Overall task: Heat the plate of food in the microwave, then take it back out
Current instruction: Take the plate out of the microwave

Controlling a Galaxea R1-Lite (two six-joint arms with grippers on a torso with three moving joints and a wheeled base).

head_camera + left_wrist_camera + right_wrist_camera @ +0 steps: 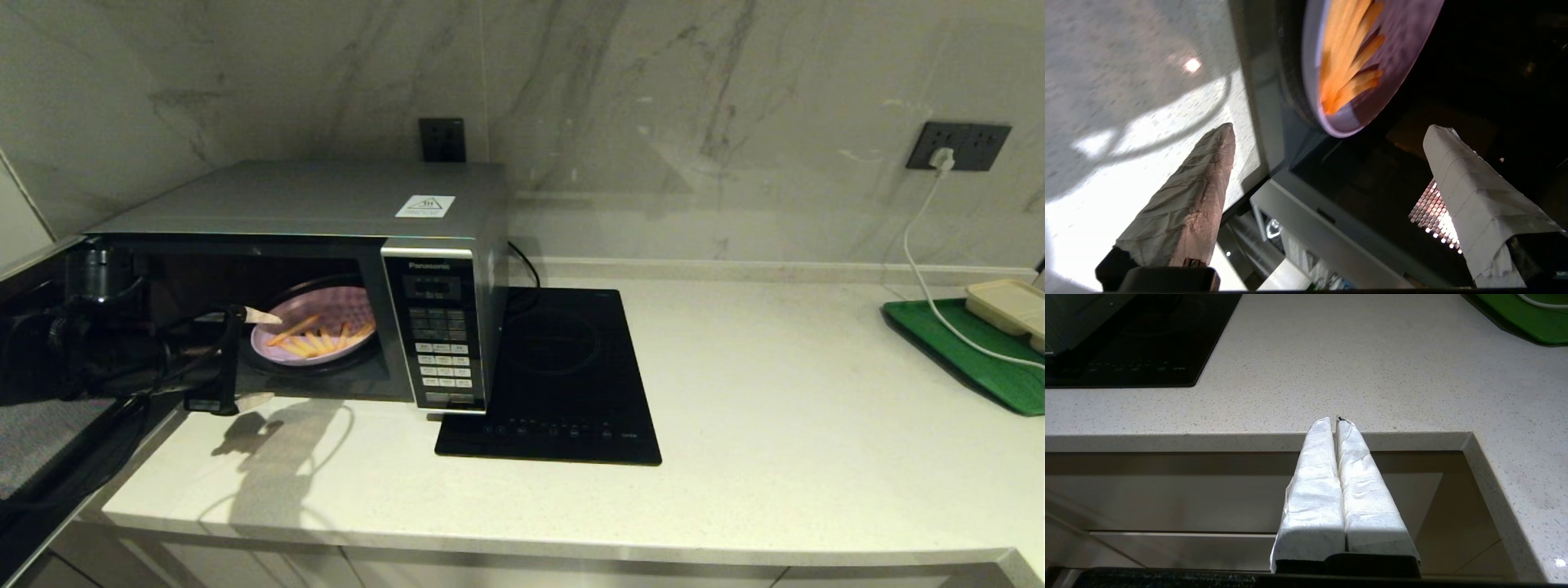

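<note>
The silver microwave (pixel 326 196) stands at the left of the counter, its door (pixel 49 425) swung wide open to the left. Inside, the pale lilac plate of food (pixel 343 310) rests on the turntable with orange-yellow fries (pixel 314 339) on it. My left gripper (pixel 265 358) is at the left side of the opening, open, its wrapped fingers (pixel 1208 183) wide apart with nothing between them. In the left wrist view the plate (pixel 1404 41) lies just beyond the fingertips. My right gripper (pixel 1336 420) is shut and empty, parked above the counter's front edge.
A flat black induction hob (pixel 563 367) lies right beside the microwave. At the far right a green tray (pixel 980 359) carries a beige container (pixel 1008 306). A white cable (pixel 922 261) runs to the wall socket (pixel 957 147). The pale counter (pixel 816 425) spreads between them.
</note>
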